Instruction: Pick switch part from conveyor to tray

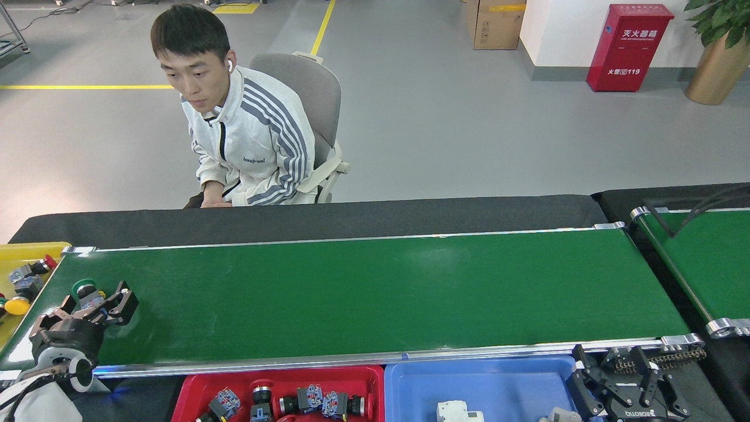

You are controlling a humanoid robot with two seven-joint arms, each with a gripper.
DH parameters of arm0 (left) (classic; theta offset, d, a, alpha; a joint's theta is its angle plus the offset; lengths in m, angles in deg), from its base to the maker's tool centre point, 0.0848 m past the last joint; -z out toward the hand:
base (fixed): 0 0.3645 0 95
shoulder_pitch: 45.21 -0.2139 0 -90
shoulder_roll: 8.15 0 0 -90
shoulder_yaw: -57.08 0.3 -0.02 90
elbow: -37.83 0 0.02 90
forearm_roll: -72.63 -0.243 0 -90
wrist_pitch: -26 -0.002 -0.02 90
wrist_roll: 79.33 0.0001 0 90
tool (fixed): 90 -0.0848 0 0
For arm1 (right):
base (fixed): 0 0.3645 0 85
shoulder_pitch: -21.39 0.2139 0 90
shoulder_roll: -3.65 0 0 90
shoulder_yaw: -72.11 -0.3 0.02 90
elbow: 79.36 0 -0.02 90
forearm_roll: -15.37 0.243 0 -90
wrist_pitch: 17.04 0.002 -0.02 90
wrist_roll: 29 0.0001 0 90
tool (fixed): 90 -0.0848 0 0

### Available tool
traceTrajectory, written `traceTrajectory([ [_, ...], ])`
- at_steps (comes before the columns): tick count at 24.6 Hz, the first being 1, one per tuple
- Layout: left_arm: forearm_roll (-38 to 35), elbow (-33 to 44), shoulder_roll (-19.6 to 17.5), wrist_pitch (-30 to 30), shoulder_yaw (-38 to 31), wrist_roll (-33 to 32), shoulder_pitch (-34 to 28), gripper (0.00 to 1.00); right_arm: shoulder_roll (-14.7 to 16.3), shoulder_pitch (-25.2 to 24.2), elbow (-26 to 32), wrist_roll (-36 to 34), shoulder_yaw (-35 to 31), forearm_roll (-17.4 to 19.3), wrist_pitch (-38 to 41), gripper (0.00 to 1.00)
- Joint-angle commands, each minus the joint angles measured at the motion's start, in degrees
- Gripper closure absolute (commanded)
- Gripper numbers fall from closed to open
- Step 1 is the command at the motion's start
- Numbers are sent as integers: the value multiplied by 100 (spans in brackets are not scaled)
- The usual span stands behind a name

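Switch part (86, 291), green mushroom cap on a black-and-blue body, lies on the conveyor (375, 293) near its left end, cap pointing toward the far rail.

Head view, left side: left gripper (94, 302) is over the belt with its black fingers (124, 303) spread, one on each side of the switch part. The part sits in the gap between them. Jaws stand apart; whether the pads already touch the part cannot be told, since the body of the part is half hidden behind the fingers. No closed grasp visible.

Head view, right side: right gripper (630, 390) sits low at the near right corner, beyond the near rail of the conveyor and just beside the blue tray (410, 381). Fingers spread, nothing between them.

Head view, near edge: red tray (193, 384) below the near rail holds several switch parts with black and blue bodies. The blue tray beside it holds a white block at its near edge.

Head view, surroundings: yellow bin (23, 251) at the left end of the conveyor holds more button parts, red and yellow caps. A person (246, 129) in a white striped jacket sits on a grey chair (310, 94) beyond the far side. A narrower green belt (709, 258) shows partly at the right.
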Motion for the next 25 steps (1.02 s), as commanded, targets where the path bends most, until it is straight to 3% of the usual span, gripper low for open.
traceTrajectory([
  [1, -11, -267, -84, -59, 133, 571, 188, 60, 53, 65, 70, -35, -14, 9, 26, 0],
  [9, 16, -100, -40, 311, 204, 817, -111, 85, 44, 162, 70, -35, -14, 9, 17, 0],
  [13, 60, 1886, -5, 1269, 195, 817, -1306, 86, 53, 153, 70, -35, -31, 9, 8, 0],
  [16, 86, 3873, 12, 2666, 133, 765, -2581, 84, 62, 153, 79, -26, -49, 0, 0, 0],
  [18, 130, 5033, 92, 3229, 177, 756, -3433, 80, 159, 135, 79, -26, -49, 0, 0, 0],
  [19, 104, 5472, 162, 3404, 195, 756, -3820, 69, 229, 118, 79, -26, -49, -18, 0, 0],
  [21, 86, 6069, 381, 3457, 248, 712, -4224, 2, 343, 109, 79, -26, -49, -35, 0, 0],
  [25, 104, 6246, 593, 3492, 388, 712, -4215, 0, 502, 91, 79, -26, -40, -62, 0, 0],
])
